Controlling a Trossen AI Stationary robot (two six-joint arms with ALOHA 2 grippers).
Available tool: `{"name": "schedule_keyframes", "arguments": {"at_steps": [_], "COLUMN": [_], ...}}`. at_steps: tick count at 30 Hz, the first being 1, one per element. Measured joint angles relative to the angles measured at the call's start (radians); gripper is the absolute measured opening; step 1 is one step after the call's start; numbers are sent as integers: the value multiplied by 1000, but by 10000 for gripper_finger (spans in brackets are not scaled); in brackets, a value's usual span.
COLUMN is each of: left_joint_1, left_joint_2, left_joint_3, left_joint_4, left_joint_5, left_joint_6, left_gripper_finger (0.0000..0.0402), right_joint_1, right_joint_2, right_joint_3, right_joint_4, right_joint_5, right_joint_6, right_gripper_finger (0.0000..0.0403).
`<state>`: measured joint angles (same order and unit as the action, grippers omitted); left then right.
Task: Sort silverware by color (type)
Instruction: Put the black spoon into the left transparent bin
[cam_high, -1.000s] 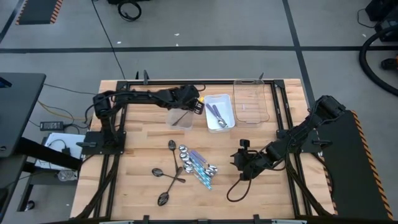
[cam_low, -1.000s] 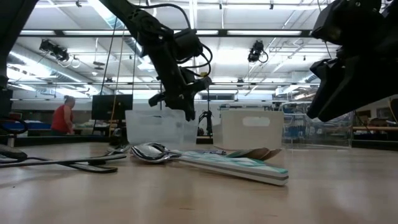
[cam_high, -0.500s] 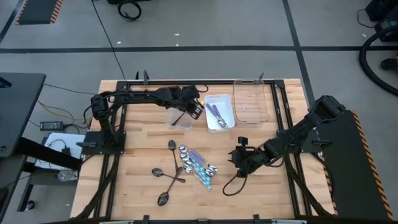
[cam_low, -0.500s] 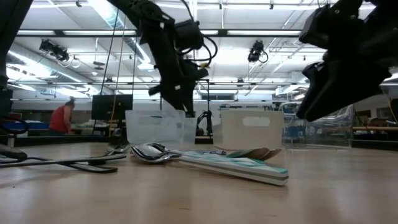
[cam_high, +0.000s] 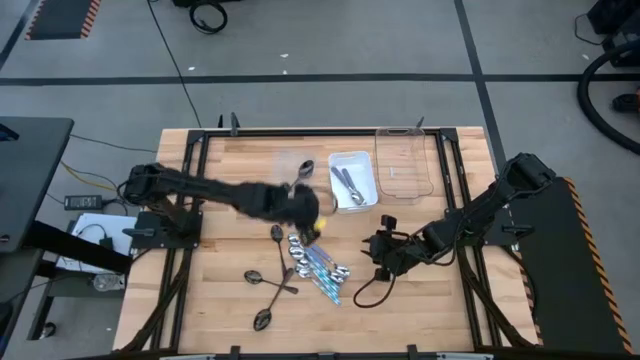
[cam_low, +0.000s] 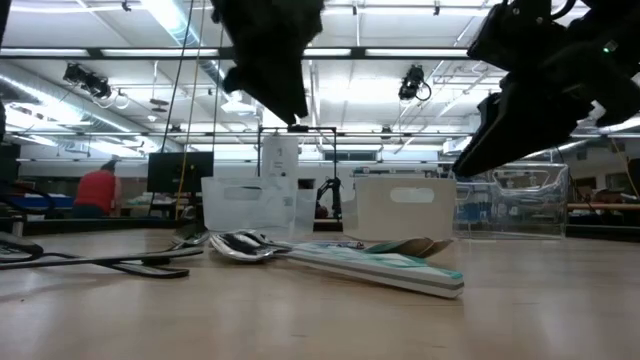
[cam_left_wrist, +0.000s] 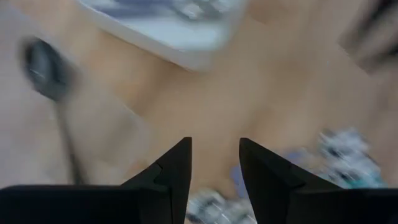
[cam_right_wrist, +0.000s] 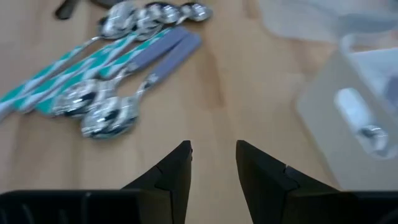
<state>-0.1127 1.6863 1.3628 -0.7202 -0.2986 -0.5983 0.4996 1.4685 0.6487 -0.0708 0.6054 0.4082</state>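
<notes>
A pile of spoons (cam_high: 318, 262) with teal and purple handles lies at the table's middle; the right wrist view shows it (cam_right_wrist: 106, 68) close ahead. Three dark spoons (cam_high: 268, 285) lie left of the pile, toward the near edge. One dark spoon (cam_high: 301, 174) lies in a small clear tray (cam_high: 285, 190). Silver spoons lie in the white tray (cam_high: 368, 178). My left gripper (cam_high: 306, 211) hovers open above the pile's far end (cam_left_wrist: 214, 168). My right gripper (cam_high: 374, 251) is open (cam_right_wrist: 211, 167), right of the pile, fingers pointing at it.
A larger clear tray (cam_high: 404, 165) stands near the far edge, right of the white one. A black cable (cam_high: 362, 295) loops on the table below my right gripper. Bare wood lies at the near right and far left.
My left gripper has swung quickly from over the small clear tray toward the near edge and now hangs above the pile; a dark spoon lies in that tray. My right gripper has crept toward the table's left, closer to the pile.
</notes>
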Motion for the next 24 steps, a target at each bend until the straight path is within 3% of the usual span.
{"name": "schedule_keyframes", "arguments": {"at_steps": [4,11,18,24], "left_joint_1": [-100,-206,-291,-367], "left_joint_2": [11,20,81,138], "left_joint_3": [0,-1,-1,-2], "left_joint_4": [-7,-23,-48,-62], "left_joint_5": [-1,-2,82,94], "left_joint_6": [-57,-219,-498,-704], "left_gripper_finger": [141,141,141,141], "right_joint_1": [1,1,-23,-59], "right_joint_2": [0,0,0,1], "right_joint_3": [0,0,0,0], "right_joint_4": [10,10,25,67], "right_joint_5": [56,59,74,38], "right_joint_6": [-33,-79,-150,-242], "right_gripper_finger": [136,136,136,136]}}
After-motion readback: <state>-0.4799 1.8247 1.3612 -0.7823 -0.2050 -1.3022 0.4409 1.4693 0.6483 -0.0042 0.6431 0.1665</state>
